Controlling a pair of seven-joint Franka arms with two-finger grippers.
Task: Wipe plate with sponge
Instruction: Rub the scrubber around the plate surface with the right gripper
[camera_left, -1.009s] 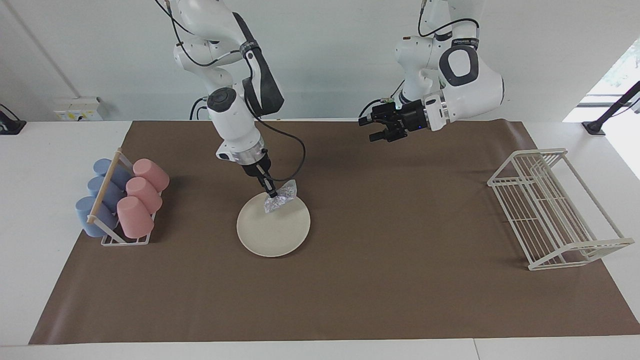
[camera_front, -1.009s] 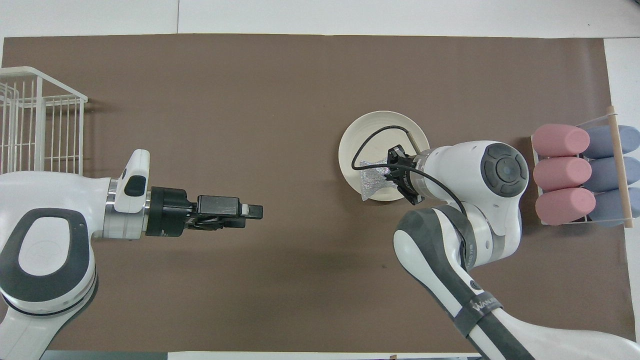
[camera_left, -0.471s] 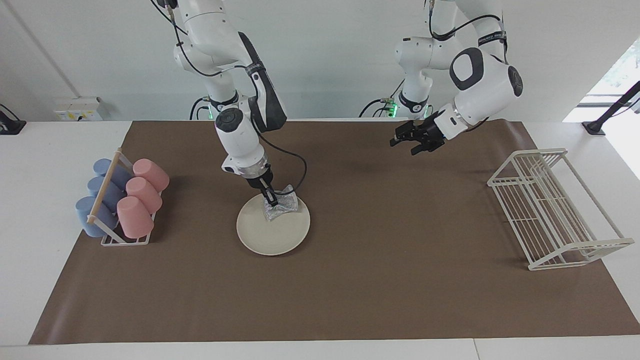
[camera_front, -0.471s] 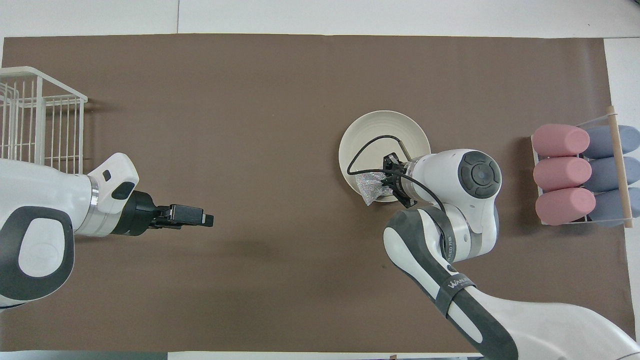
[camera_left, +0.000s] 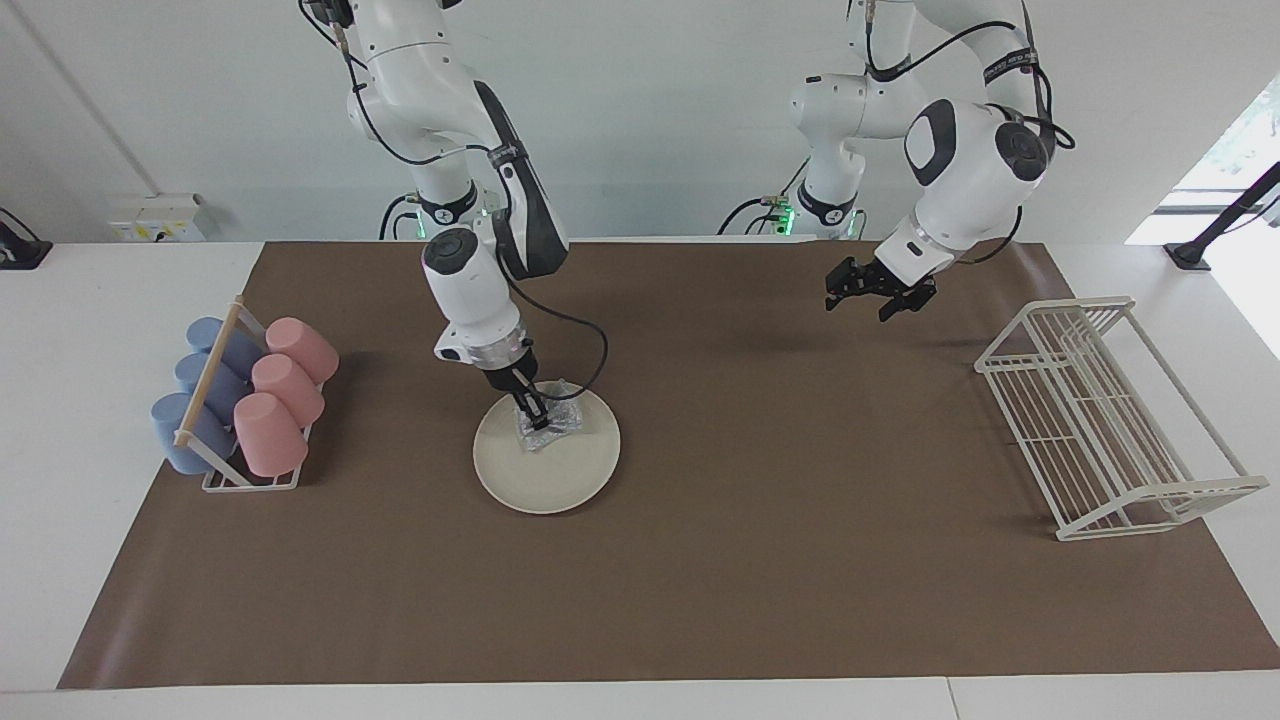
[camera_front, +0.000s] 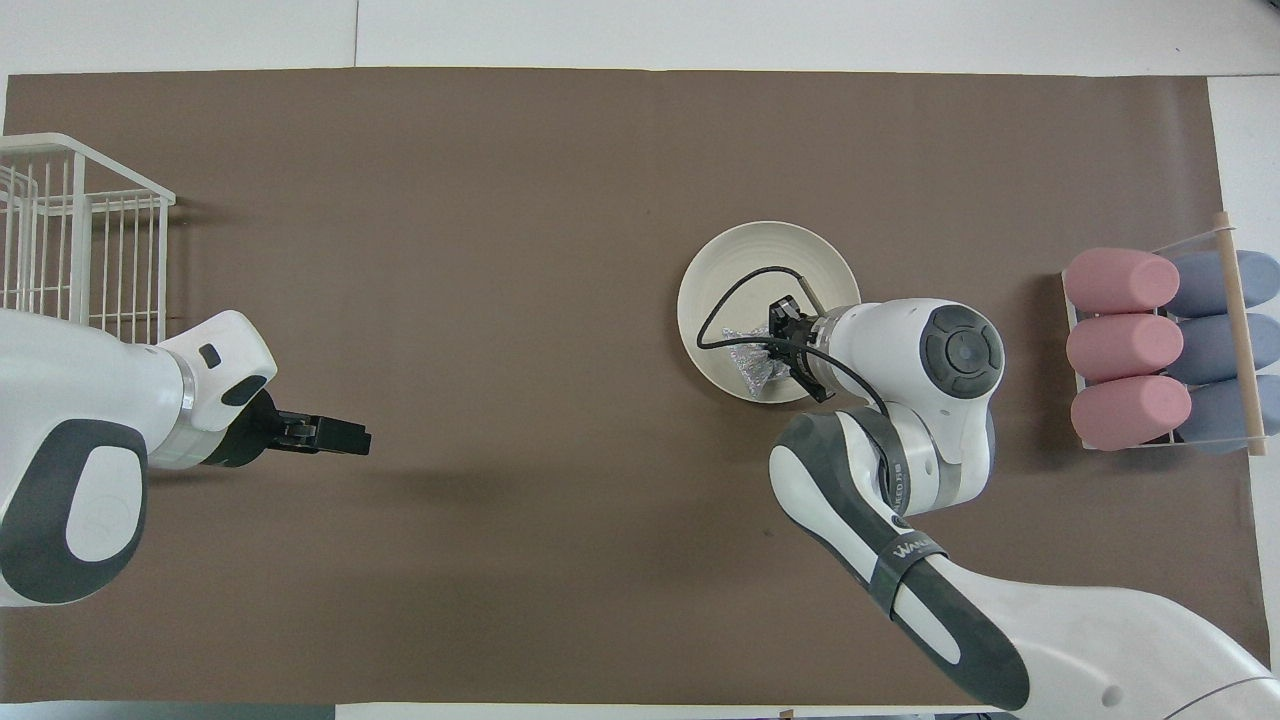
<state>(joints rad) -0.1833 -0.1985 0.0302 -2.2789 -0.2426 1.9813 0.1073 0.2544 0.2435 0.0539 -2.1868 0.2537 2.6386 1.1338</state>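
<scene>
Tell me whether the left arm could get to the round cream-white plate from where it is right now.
Probably not easily: the left end effector hangs over bare brown mat near the white wire rack, while the right end effector and crinkly silvery sponge occupy the round cream-white plate.

The plate (camera_left: 546, 462) was plain cream-white, and the sponge (camera_left: 548, 425) on it silvery with tiny coloured speckles. The mat (camera_left: 700, 560) was brown. Three cups (camera_left: 283, 394) were pink, three (camera_left: 200, 380) blue-grey, and the wire rack (camera_left: 1110, 420) cream. Both grippers were black.
</scene>
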